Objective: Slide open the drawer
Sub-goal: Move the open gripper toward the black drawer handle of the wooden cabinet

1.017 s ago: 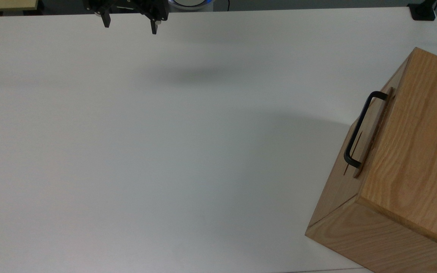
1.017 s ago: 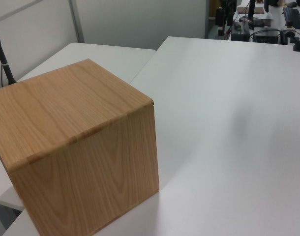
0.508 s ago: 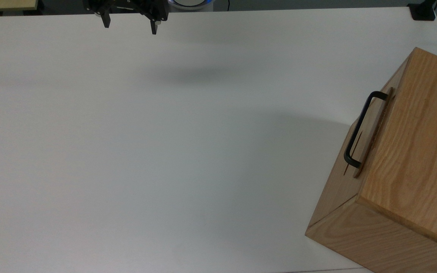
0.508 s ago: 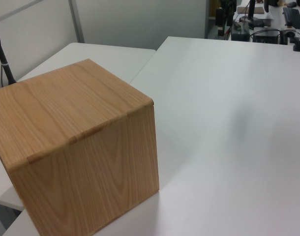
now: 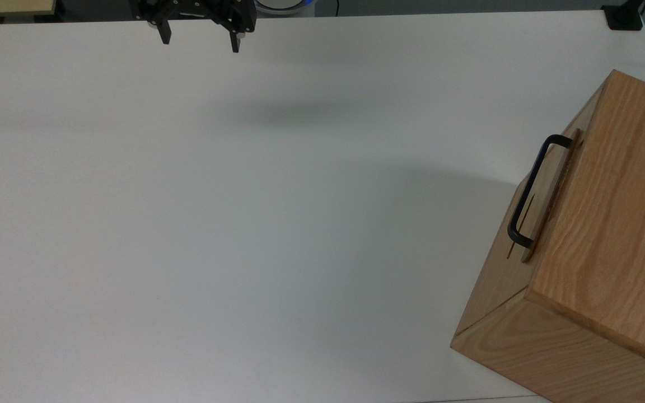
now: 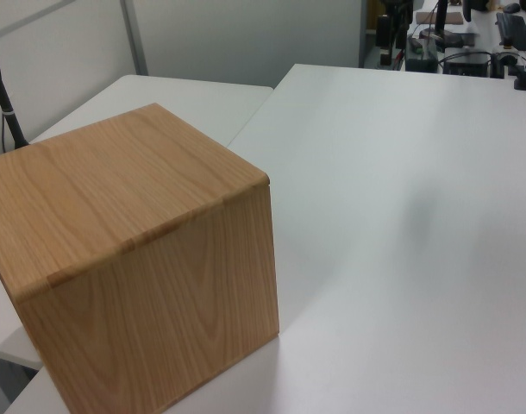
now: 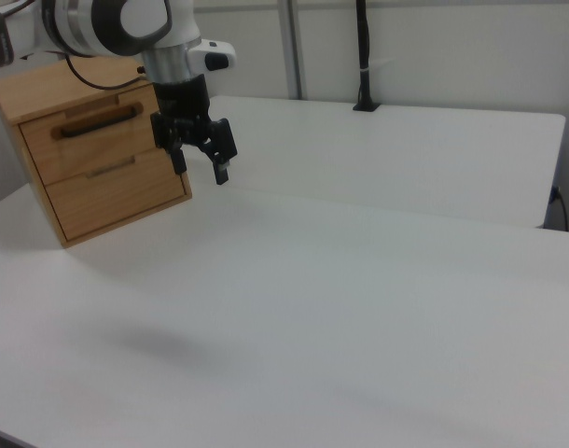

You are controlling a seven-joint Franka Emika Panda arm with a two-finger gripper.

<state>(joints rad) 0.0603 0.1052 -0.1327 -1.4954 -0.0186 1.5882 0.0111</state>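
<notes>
Oak box, aka the cabinet (image 5: pixel 608 224), sits at the table (image 5: pixel 244 224) edge on the top view's right, and the drawer (image 7: pixel 93 140) is the upper front panel w/ the black bar handle (image 5: pixel 527 193) across it. It looks fully shut rn, the panel sitting flush w/ the cabinet front, so nothing's been pulled yet.

Gripper (image 5: pixel 200 38) is hanging in the air well apart from the cabinet, way over by the far table edge in the top view, fingers spread wide and empty. The right view has the gripper (image 7: pixel 199 159) looking like it's in front of the cabinet, but that's just the camera angle imo.

Step in hand = the approach, basically 0% done. To do it well I'd say:
- turn the wrist so the fingers straddle the bar across its thin side, not along its length
- aim for the middle of the handle so the pull doesn't twist the drawer on its rails
- close firmly, then pull straight out along the cabinet's facing, which is angled vs the table edge
- go slow, since the cabinet might slide instead of the drawer opening
</notes>
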